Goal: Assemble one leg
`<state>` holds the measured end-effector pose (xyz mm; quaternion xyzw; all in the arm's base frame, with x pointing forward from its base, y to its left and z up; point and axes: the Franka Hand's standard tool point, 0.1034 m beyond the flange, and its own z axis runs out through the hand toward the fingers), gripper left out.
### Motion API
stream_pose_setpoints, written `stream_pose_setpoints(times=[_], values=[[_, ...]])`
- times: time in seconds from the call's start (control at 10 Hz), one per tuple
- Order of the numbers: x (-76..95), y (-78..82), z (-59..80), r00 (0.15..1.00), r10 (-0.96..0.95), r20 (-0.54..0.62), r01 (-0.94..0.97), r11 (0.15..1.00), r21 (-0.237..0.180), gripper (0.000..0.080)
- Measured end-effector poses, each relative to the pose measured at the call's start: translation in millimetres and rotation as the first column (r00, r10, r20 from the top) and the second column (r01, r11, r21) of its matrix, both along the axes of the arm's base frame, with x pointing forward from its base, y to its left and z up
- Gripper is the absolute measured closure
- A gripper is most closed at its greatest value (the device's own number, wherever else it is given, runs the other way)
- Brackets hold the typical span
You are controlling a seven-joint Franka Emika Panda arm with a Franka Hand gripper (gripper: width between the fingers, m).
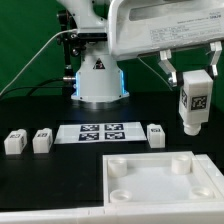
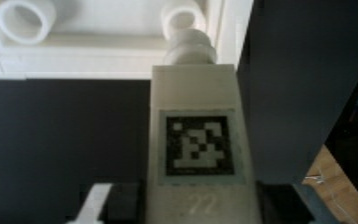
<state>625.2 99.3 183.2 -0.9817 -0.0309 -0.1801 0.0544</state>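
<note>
We see the two-finger gripper (image 1: 192, 82) clenched on the small white plastic tagged leg (image 1: 194, 108), upright in the air over the large flat white square panel (image 1: 150, 195) (held so, we judge, to aim at a round corner socket (image 1: 181, 167)).

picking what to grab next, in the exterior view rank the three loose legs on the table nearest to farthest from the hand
1. lone leg, at the marker board's right end in the exterior view, near the hand, which grips a fourth leg.
2. inner leg of the left pair.
3. outer leg, far left.
</note>
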Motion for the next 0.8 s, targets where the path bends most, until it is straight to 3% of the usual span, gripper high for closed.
stream_pose_setpoints(times=[0.4, 0.5, 0.6, 0.8], values=[[-2.3, 4.7, -4.3, 1.000, -0.003, 0.010, 0.003, 1.000, 0.004, 0.0506], [-8.8, 18.7, -13.3, 0.994, -0.044, 0.096, 0.041, 0.999, 0.035, 0.0506], [-19.0, 28.1, -28.3, 0.995, -0.030, 0.091, 0.027, 0.999, 0.035, 0.0506], [-10.2, 30.1, -35.9, 0.992, -0.035, 0.118, 0.030, 0.999, 0.043, 0.0506]])
